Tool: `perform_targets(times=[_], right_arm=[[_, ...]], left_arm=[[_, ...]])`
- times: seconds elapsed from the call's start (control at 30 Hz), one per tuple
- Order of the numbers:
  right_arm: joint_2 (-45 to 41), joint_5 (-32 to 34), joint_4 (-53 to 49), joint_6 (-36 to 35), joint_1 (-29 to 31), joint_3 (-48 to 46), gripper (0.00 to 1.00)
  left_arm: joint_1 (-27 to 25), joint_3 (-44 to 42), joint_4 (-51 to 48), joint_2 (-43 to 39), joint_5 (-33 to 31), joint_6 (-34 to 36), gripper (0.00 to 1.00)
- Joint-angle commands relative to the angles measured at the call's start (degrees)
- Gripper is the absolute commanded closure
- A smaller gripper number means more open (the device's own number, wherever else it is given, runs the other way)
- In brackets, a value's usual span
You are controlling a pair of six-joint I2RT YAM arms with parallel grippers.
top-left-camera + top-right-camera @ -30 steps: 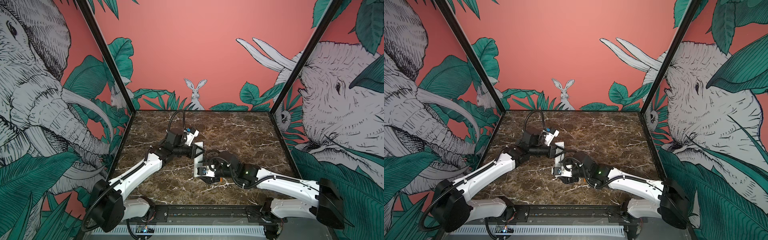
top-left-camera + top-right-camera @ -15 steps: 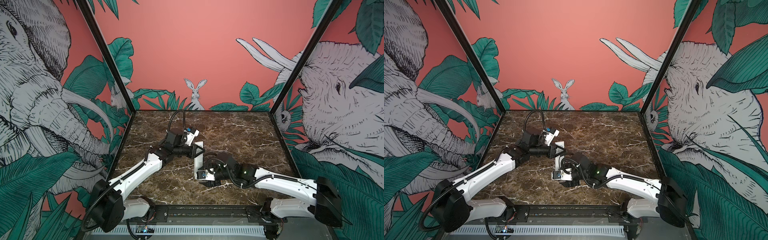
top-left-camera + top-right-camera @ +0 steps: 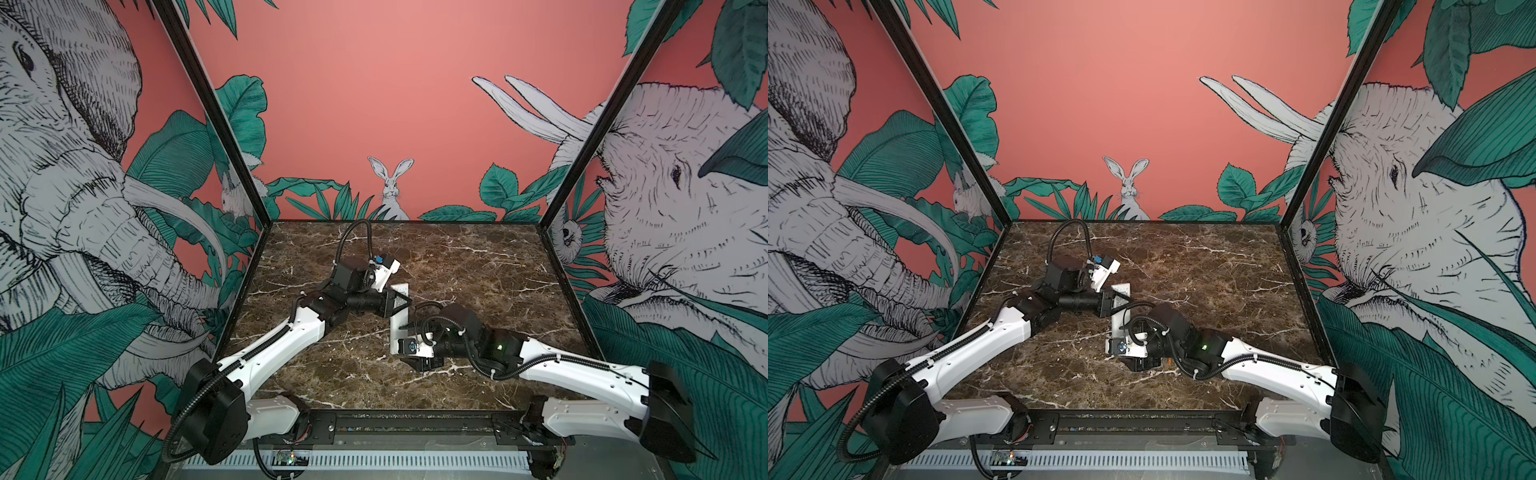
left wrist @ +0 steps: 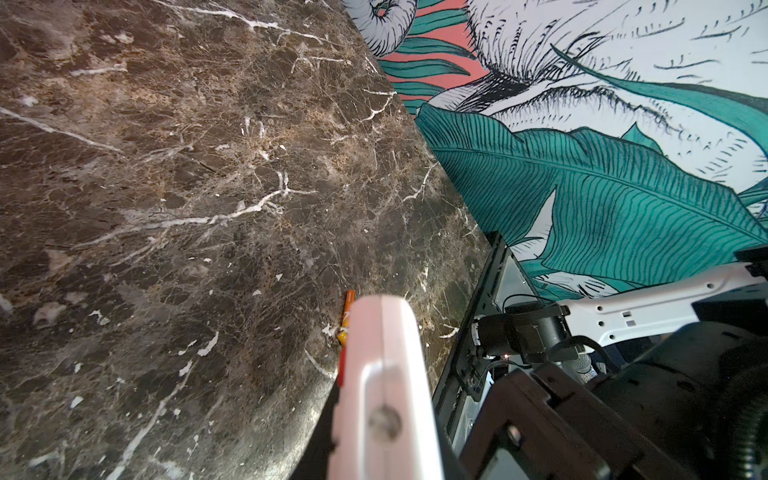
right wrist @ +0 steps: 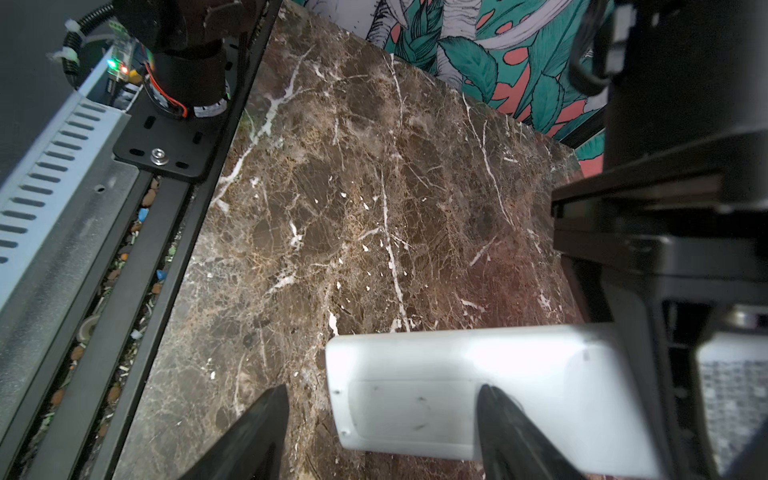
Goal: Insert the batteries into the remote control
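One brown marble worktop (image 3: 478, 270) carries everything. Two white-and-black arms reach over it, the left arm (image 3: 282, 345) and the right arm (image 3: 582, 370), and they meet near the middle.

One remote control (image 3: 400, 328) lies between them. It is long, slim and white, with its plain back facing up. In both top views it runs from the far side towards the near edge. The outline of one battery cover (image 5: 411, 409) shows at its near end in the right wrist view.

The left hand (image 3: 402, 300) sits across the far half of the remote control, closed tight on its sides. The right hand (image 5: 382, 388) is at the near end with its two black fingers (image 5: 507, 436) spread wide and holding nothing. One finger stands over the battery cover, and the other is past the end of the remote control, above bare marble.

One orange battery (image 4: 347, 316) is plain to see in the left wrist view. It lies on the worktop just beside the long edge of the remote control, partly hidden behind it. A reddish strip shows further along the same edge, and I cannot tell whether that is a second battery
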Motion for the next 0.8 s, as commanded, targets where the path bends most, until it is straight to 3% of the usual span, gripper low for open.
perform_targets(times=[0.0,0.77], right_arm=[[0.92,2.29,2.34,-1.67,0.13,1.66,0.26],[2.6,5.14,3.29,-2.2,0.13,0.94,0.22]], left_arm=[[-0.18,0.51,1.68,-1.78,1.43,-0.6,1.0],[-0.15,-0.1,3.06,-2.39,2.56,-1.19,1.0]])
